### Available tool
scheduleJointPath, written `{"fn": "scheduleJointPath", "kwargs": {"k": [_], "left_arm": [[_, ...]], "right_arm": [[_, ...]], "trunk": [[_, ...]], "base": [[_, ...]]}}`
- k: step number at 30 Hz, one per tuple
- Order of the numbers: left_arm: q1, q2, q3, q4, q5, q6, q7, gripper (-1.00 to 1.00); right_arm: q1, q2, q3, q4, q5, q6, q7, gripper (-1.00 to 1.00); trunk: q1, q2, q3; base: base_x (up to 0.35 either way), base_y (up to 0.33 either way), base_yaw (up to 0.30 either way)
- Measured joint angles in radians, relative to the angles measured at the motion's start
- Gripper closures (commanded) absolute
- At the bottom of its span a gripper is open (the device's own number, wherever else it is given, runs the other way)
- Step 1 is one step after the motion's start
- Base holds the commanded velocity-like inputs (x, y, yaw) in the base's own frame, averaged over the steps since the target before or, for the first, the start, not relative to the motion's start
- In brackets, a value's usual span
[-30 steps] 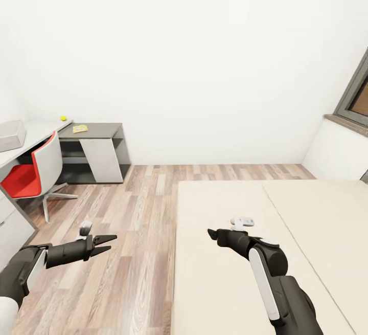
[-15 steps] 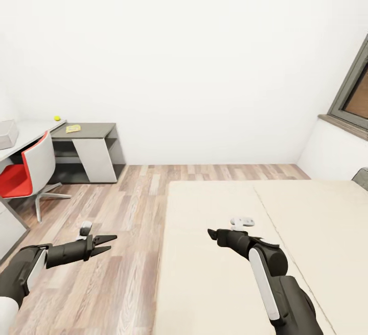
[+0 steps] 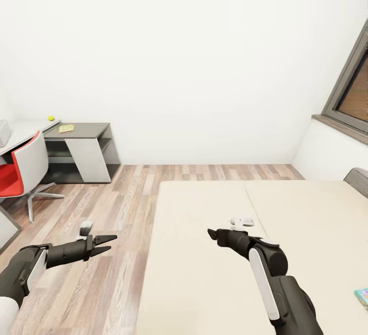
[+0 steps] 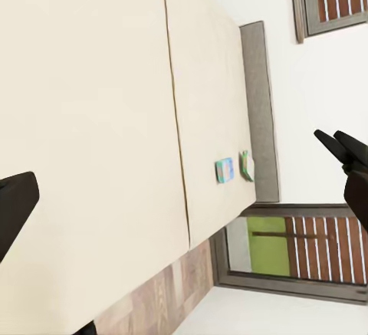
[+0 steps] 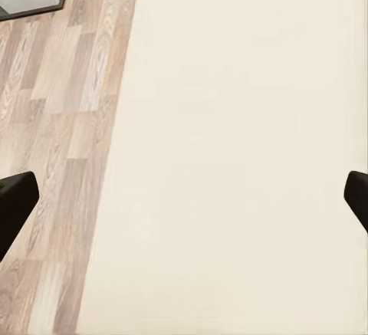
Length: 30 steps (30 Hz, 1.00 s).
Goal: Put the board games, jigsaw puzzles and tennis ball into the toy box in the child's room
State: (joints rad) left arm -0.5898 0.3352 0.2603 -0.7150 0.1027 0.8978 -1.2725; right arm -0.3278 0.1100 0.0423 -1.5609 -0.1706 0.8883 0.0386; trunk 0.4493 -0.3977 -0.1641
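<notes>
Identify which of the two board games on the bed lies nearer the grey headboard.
The white-and-green board game does: in the left wrist view it sits right beside the grey headboard. The blue board game lies next to it, farther onto the bed.

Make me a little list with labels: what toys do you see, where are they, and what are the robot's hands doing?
bed: wide beige bed, beneath right arm
on bed: colourful flat board game box, at the picture's right edge
desk: grey desk, far left
on desk: small yellow-green ball; flat yellow item
left end effector: open, empty, over wooden floor
right end effector: open, empty, over bed
</notes>
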Motion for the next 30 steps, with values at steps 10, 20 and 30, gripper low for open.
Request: {"fn": "scheduleJointPath", "kwargs": {"k": [10,20,30], "left_arm": [[0.0,-0.001,0.0,0.0,0.0,0.0,0.0,-1.0],[0.0,-0.001,0.0,0.0,0.0,-0.001,0.0,-1.0],[0.0,-0.001,0.0,0.0,-0.001,-0.001,0.0,-1.0]], "right_arm": [[0.0,0.0,0.0,0.0,0.0,0.0,0.0,-1.0],[0.0,0.0,0.0,0.0,0.0,0.0,0.0,-1.0],[0.0,0.0,0.0,0.0,0.0,0.0,0.0,-1.0]], "trunk": [[0.0,0.0,0.0],[0.0,0.0,0.0],[0.0,0.0,0.0]], "base": [[0.0,-0.246,0.0],[0.0,-0.246,0.0],[0.0,-0.246,0.0]]}}
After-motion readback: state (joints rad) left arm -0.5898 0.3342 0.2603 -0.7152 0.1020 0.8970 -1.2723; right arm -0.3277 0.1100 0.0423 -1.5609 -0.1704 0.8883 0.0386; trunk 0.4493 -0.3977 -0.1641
